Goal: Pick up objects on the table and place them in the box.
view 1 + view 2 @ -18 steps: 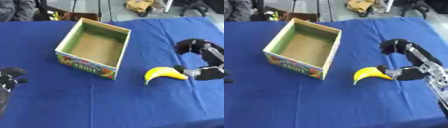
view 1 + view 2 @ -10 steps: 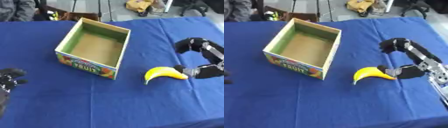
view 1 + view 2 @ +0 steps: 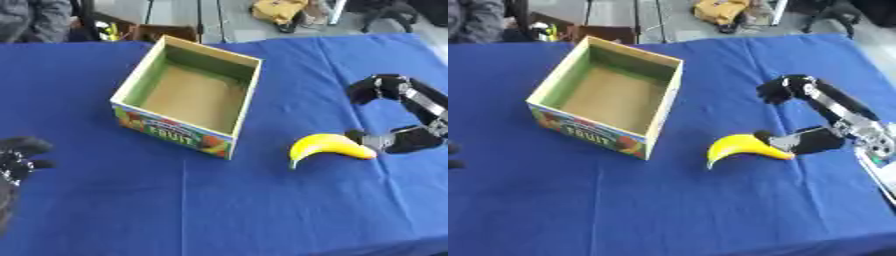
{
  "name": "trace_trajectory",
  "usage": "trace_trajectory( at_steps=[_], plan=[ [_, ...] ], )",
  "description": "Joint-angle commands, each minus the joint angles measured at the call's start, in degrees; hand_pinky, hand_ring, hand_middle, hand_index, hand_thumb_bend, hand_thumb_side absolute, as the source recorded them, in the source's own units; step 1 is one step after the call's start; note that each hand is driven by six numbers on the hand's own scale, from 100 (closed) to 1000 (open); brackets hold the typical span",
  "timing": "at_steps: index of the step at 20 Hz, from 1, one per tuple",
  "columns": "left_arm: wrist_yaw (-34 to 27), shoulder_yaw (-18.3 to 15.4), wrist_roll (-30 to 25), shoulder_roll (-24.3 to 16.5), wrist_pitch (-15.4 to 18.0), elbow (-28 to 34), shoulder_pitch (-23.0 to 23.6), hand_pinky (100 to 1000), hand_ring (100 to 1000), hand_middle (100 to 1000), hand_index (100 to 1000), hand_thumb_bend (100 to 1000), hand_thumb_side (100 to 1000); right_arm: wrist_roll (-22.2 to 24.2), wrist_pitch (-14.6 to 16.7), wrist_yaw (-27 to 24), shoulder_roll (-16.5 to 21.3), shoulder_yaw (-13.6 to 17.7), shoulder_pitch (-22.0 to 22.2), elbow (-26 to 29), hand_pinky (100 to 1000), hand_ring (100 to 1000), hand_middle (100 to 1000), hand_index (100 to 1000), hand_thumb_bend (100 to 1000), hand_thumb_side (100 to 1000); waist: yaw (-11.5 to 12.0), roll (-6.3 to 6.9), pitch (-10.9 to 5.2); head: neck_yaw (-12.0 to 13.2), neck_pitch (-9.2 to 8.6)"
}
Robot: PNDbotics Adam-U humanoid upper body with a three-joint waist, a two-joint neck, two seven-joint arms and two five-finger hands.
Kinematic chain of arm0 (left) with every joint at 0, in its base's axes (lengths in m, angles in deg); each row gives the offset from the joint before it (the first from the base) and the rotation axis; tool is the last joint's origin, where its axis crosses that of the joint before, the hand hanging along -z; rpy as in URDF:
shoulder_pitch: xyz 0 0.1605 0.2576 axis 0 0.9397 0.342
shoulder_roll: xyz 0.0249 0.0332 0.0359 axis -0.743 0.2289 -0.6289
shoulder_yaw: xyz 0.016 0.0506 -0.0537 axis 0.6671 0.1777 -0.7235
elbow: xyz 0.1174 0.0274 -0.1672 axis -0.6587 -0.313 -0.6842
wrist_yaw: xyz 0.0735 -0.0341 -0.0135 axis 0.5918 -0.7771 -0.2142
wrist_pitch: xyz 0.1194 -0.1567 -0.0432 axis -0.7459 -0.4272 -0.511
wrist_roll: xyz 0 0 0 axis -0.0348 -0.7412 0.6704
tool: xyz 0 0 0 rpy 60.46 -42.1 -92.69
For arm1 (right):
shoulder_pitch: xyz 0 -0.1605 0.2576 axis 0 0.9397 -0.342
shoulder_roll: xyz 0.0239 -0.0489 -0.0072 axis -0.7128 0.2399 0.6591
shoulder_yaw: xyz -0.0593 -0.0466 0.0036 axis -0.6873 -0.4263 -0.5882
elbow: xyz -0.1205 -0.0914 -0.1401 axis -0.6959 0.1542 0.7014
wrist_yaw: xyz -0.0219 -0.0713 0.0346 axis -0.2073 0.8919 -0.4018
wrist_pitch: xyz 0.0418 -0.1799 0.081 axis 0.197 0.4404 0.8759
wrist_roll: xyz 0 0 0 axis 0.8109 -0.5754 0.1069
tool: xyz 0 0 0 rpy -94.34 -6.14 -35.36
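The robot's right hand (image 3: 815,117) brackets the non-stem end of a banana (image 3: 741,146) lying on the blue tablecloth (image 3: 219,210), thumb low against the fruit's near end and fingers (image 3: 776,90) arched well above and behind it; the hand is spread rather than clenched, and nothing is lifted. The fruit curves away from the thumb toward the open cardboard box (image 3: 188,95), which stands beyond the banana's far tip, apart from it, and looks empty. The left hand (image 3: 16,162) rests idle at the lower corner on its own side, far from the work, fingers relaxed. The step in hand appears to be securing the grasp: the arched fingers would best come down over the banana's thick middle to meet the thumb, since a pinch at the tapered end risks the fruit pivoting or sliding on the cloth before it clears the box's near wall.
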Motion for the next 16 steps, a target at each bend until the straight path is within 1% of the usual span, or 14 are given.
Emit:
trace_trajectory(
  at_steps=[1, 8, 16],
  plan=[
    [0.1, -0.3, -0.2, -1.2, 0.1, 0.6, -0.3, 661, 740, 635, 696, 269, 1000, 0.5, 0.6, 2.2, 2.4, -0.2, -1.2, -1.0, 706, 720, 708, 821, 414, 205, 0.1, 0.09, -0.8, -0.1, 0.29],
    [0.0, -0.2, -0.3, -1.2, 0.1, 0.6, -0.4, 662, 740, 635, 696, 267, 1000, 1.4, 1.3, 5.5, 1.9, -1.6, -2.9, -3.9, 704, 718, 706, 819, 400, 210, 0.3, 0.26, -0.73, -0.2, 0.18],
    [0.0, -0.1, -0.4, -1.1, 0.2, 0.6, -0.5, 662, 740, 634, 696, 265, 1000, 1.9, 1.8, 7.0, 0.8, -2.6, -4.1, -6.5, 702, 713, 702, 816, 392, 212, 0.5, 0.48, -0.63, -0.3, 0.01]
  ],
)
